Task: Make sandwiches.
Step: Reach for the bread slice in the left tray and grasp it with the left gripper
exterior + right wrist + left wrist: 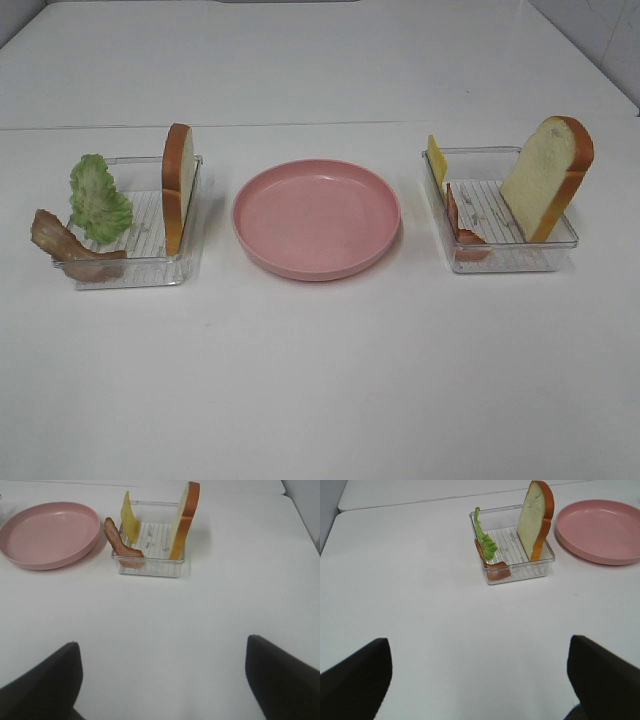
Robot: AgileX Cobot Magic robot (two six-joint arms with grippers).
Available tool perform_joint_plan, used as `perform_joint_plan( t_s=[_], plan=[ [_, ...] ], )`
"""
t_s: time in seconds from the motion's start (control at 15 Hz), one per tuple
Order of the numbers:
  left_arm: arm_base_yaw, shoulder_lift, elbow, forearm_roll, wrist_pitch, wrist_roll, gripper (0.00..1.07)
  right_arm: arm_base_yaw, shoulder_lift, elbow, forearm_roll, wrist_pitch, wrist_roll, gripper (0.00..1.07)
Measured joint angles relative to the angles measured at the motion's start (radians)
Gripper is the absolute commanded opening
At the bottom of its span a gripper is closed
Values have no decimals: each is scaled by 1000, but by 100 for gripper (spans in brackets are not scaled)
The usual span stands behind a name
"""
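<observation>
Sandwiches are not yet stacked; their toy parts stand in two trays flanking a round pink plate [316, 215] on the white table [320, 380].

In the left clear plastic tray [150, 272], a white bread slice with orange-brown crust [178, 188] stands on edge against the wall nearest the plate. Its long axis is upright and its flat faces are turned sideways. A green lettuce leaf [98, 200] rises above the outer wall. A reddish-brown bacon strip [65, 245] lies over the outer front corner, with one end past the rim.

In the right clear plastic tray [520, 258], a second bread slice [548, 178] leans against the outer wall with its top tilted away from the plate. A yellow cheese square [437, 160] stands upright at the far corner on the plate side. A second bacon strip [460, 225] slants down that wall to the front corner.

Each tray sits near the plate but apart from it. A seam in the table runs just behind the trays. The table's side edges show in the wrist views, well outside each tray. Wide bare tabletop lies in front of everything.

The left gripper [477, 647] and right gripper [162, 645] each hold nothing. Their dark fingers [355, 680] are spread wide over the near tabletop, well apart from the trays.
</observation>
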Motion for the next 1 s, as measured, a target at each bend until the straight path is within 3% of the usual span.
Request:
perform_joint_plan(
  t_s=[1.0],
  plan=[
    [0, 0, 0, 0, 0, 0, 90, 0, 0, 0, 0, 0, 0, 83]
  ],
)
